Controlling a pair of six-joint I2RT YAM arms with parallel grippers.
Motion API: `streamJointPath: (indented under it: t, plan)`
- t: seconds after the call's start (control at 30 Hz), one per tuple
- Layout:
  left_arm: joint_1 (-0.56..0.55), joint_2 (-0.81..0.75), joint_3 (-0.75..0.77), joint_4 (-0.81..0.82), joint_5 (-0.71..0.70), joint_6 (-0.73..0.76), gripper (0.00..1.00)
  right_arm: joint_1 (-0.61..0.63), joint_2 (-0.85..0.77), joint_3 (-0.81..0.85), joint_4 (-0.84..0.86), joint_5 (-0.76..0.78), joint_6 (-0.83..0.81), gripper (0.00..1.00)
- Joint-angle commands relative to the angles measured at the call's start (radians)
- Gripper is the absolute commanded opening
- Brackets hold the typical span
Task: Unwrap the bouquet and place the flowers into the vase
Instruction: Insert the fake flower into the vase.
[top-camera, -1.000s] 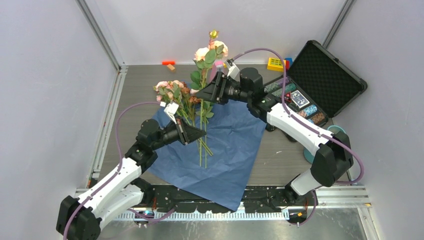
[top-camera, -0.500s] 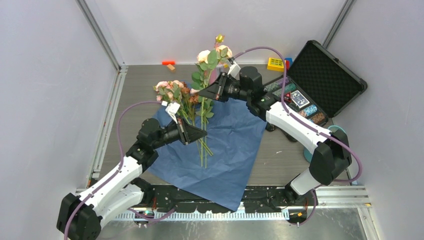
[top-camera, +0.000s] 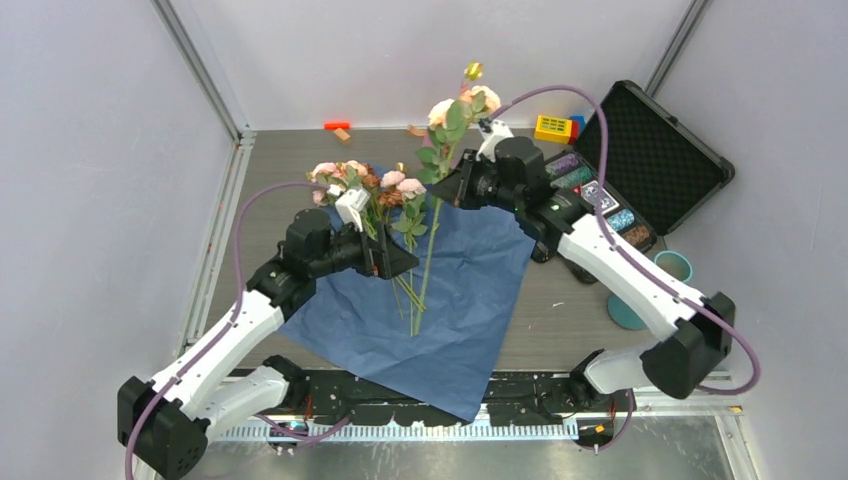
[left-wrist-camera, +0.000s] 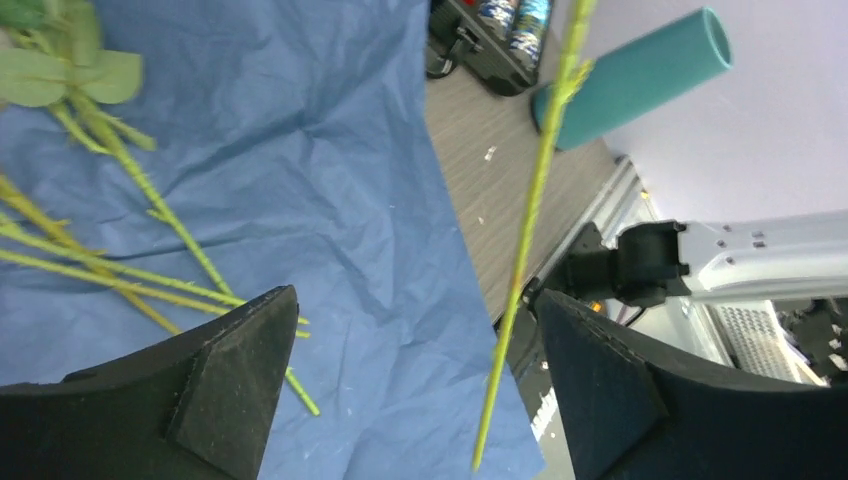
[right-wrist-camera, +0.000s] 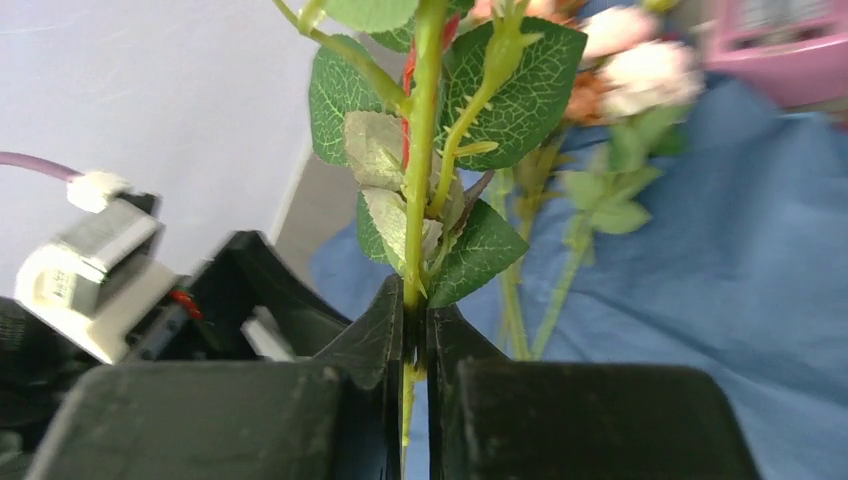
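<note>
Moved rightward, one flower stem (top-camera: 428, 262) now hangs from the right gripper (top-camera: 447, 189) over the blue paper (top-camera: 470, 290), the vase (top-camera: 676, 264) waiting near the right edge of the table (top-camera: 562, 322); left wrist: the left gripper (left-wrist-camera: 415, 300) gapes empty, having let the stem go; right wrist: jaws pinch it beneath the leaves (right-wrist-camera: 500, 90), apparently for carrying upright.

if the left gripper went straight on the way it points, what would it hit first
Probably the long green stem held by the right gripper: it hangs just ahead of the open left gripper. Depth is unclear; past it lies the blue paper.
</note>
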Motion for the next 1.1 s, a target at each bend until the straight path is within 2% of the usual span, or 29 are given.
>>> streamJointPath:
  t: [0.0,0.17,0.23,0.3,0.5,0.63,0.7,0.73,0.87,0.97,1.07]
  plan:
    - [0.040,0.037,0.153,-0.280,-0.102,0.155,0.95,0.004,-0.137,0.112,-0.241,0.379,-0.232,0.00]
    - [0.186,0.131,0.324,-0.529,-0.136,0.329,0.98,-0.001,-0.221,0.155,-0.420,0.746,-0.405,0.00]
    - [0.298,0.157,0.366,-0.577,-0.130,0.363,0.99,-0.009,-0.253,0.160,-0.450,0.874,-0.458,0.00]
    - [0.347,0.176,0.380,-0.580,-0.165,0.349,0.99,-0.019,-0.286,0.166,-0.461,0.980,-0.508,0.00]
    - [0.359,0.203,0.348,-0.536,-0.366,0.345,0.99,-0.046,-0.346,0.238,-0.436,1.266,-0.665,0.00]
    - [0.353,0.206,0.351,-0.572,-0.419,0.396,0.99,-0.053,-0.358,0.257,-0.290,1.426,-0.877,0.00]
    - [0.333,0.204,0.339,-0.576,-0.458,0.400,0.99,-0.060,-0.361,0.247,-0.151,1.490,-1.023,0.00]
    - [0.329,0.202,0.333,-0.575,-0.450,0.405,0.99,-0.069,-0.362,0.229,-0.023,1.515,-1.137,0.00]
    - [0.324,0.188,0.327,-0.567,-0.462,0.418,0.99,-0.132,-0.361,0.168,0.346,1.518,-1.416,0.00]
    - [0.323,0.179,0.327,-0.568,-0.468,0.423,0.99,-0.225,-0.336,0.198,0.323,1.477,-1.370,0.00]
    - [0.323,0.174,0.323,-0.570,-0.469,0.425,0.99,-0.333,-0.318,0.242,0.185,1.407,-1.277,0.00]
